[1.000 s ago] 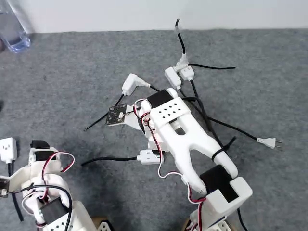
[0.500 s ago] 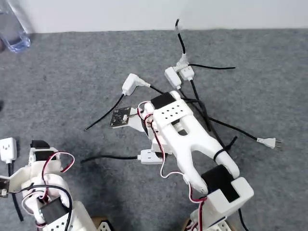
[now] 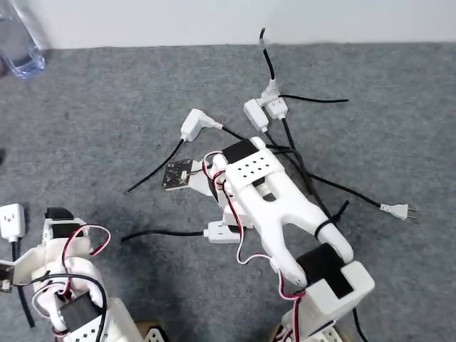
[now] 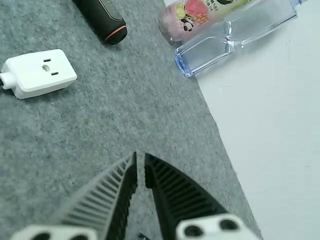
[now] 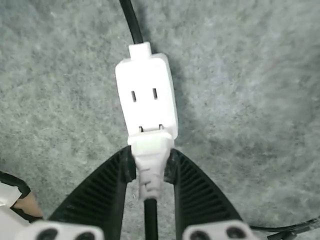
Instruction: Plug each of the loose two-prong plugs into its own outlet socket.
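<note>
Right arm's wrist has shifted slightly since a second ago; right claw (image 5: 150, 162) pinching one white plug (image 5: 150, 146), its two prongs at the nearer slot pair of one white socket block (image 5: 146, 90), mid-mat; the other slot pair free; left claw (image 4: 141, 172) pressed nearly together, holding nothing, by the mat's left edge; second socket block (image 4: 40, 74) near it; one loose plug (image 3: 397, 210) toward the right edge.

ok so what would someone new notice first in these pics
The right pincer is clamped on a white plug, its prongs at the end slots of a white outlet socket on the grey carpet. Next comes the tangle of black cords around that arm in the high view, with a loose two-prong plug lying apart from it.
</note>
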Controlling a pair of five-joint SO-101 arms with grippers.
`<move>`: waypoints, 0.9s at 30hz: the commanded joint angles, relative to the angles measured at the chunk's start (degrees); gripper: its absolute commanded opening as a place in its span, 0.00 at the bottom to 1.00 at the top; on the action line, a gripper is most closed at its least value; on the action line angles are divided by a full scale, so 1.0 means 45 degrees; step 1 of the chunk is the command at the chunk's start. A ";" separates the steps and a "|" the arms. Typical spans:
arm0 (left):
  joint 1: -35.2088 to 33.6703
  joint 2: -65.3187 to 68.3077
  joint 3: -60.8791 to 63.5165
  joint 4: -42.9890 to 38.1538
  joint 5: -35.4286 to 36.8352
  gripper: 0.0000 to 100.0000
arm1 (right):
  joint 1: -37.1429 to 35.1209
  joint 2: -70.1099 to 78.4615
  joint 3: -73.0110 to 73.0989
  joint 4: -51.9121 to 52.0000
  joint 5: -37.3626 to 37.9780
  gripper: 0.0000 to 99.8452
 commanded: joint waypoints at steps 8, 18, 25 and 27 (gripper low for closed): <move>-0.0098 -0.0078 -0.0147 0.0039 -0.0137 0.03 | -0.0557 -0.0088 0.0879 -0.0830 0.0137 0.01; -0.0098 -0.0078 -0.0147 0.0039 -0.0137 0.03 | -0.0713 0.0166 0.2051 -0.1846 0.0137 0.01; -0.0098 -0.0078 -0.0147 0.0039 -0.0137 0.03 | -0.0733 0.2374 0.1915 -0.2432 0.0059 0.01; -0.0098 -0.0078 -0.0147 0.0039 -0.0137 0.03 | -0.0733 0.2549 0.1563 -0.2178 0.0039 0.01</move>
